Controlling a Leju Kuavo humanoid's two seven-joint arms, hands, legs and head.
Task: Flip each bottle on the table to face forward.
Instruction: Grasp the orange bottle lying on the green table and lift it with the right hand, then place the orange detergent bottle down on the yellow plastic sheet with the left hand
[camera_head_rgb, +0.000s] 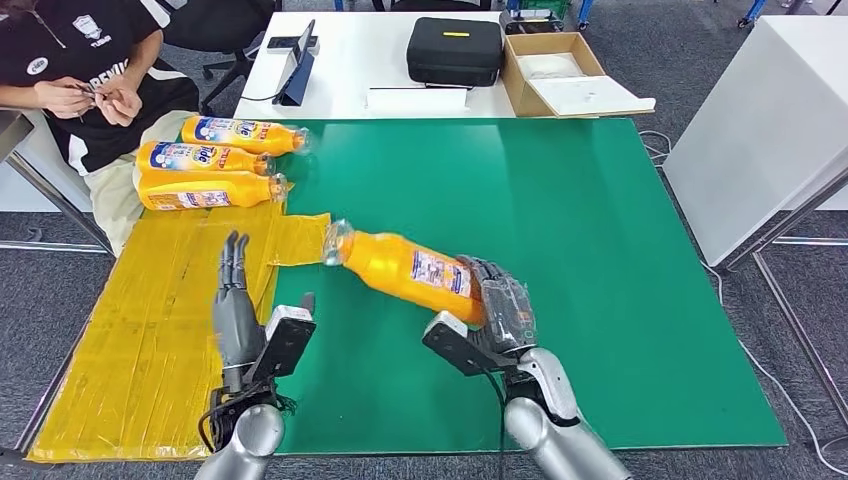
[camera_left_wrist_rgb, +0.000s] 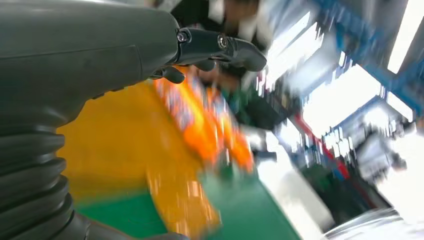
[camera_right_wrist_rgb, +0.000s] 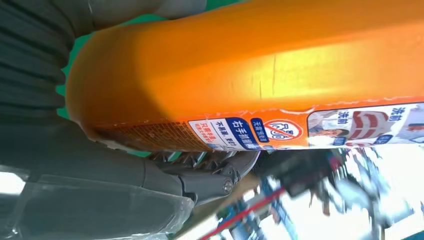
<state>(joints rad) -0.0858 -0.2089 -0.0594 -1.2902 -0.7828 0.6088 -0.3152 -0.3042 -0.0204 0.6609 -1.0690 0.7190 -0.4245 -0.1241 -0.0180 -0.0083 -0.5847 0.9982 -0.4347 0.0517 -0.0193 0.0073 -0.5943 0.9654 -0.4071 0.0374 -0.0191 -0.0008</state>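
Note:
My right hand (camera_head_rgb: 500, 305) grips the base end of an orange bottle (camera_head_rgb: 405, 268), which is tilted with its clear cap toward the left, over the green mat. Up close in the right wrist view, the bottle (camera_right_wrist_rgb: 250, 75) shows its back label, with my right hand (camera_right_wrist_rgb: 125, 175) wrapped around it. My left hand (camera_head_rgb: 235, 305) hovers over the yellow sheet with fingers straight and apart, holding nothing. In the blurred left wrist view my left hand (camera_left_wrist_rgb: 210, 47) points toward the bottles. Three more orange bottles (camera_head_rgb: 212, 160) lie side by side at the far left, two with front labels up, the nearest with its back label up.
A green mat (camera_head_rgb: 560, 250) covers the table, with a yellow sheet (camera_head_rgb: 150, 330) on its left part. A person (camera_head_rgb: 85, 70) sits beyond the far left corner. A white table behind holds a black case (camera_head_rgb: 454, 48) and an open cardboard box (camera_head_rgb: 560, 75).

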